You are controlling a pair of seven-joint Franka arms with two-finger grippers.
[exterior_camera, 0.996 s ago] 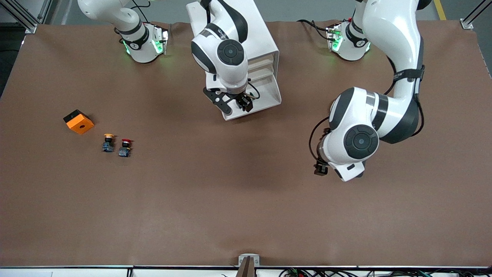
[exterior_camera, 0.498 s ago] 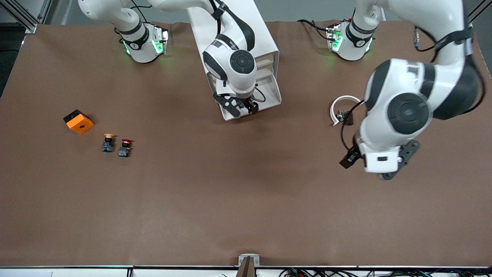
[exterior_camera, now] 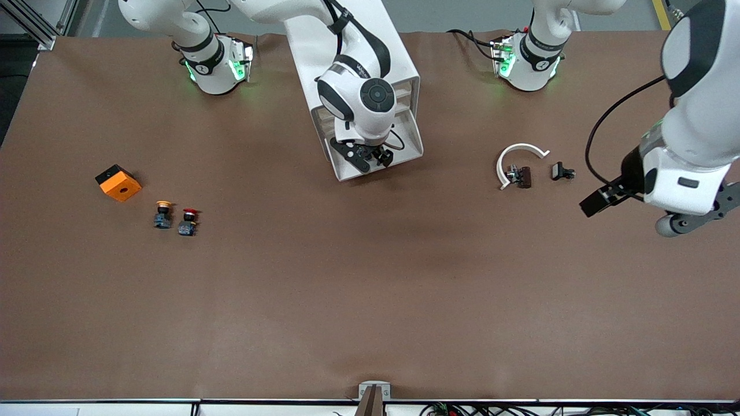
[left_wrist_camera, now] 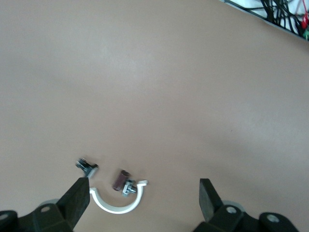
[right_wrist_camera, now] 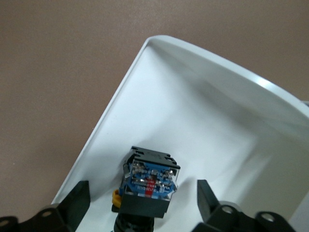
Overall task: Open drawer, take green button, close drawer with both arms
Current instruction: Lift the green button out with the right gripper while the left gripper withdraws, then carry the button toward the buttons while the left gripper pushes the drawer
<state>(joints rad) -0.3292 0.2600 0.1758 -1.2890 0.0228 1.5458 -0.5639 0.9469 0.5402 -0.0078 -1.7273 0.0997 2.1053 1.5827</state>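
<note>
So, front view first: your right gripper [exterior_camera: 370, 157] is hanging right over the pulled-out drawer [exterior_camera: 404, 138] at the bottom of the white cabinet [exterior_camera: 399, 63]. You can't see the button from here, the wrist covers it. The left gripper [exterior_camera: 598, 199] is off over bare table toward the left arm's end, well apart from the cabinet and still moving up and away, so the right one is clearly the nearer for the pick.

Left wrist view: fingers [left_wrist_camera: 77, 200] spread wide, nothing between them, just the white half-ring clamp [left_wrist_camera: 116, 205] and a small black clip [left_wrist_camera: 87, 166] on the table below.

Right wrist view is the one that matters. The button [right_wrist_camera: 148, 181] lies in the drawer [right_wrist_camera: 203, 125], straight between your wide-open fingers [right_wrist_camera: 77, 200], base block facing the camera. Its cap end is out of frame at the bottom, so I can't confirm the colour. Long axis looks like it runs back toward the wrist, so I'd guess you just drop down and close across the block.
</note>
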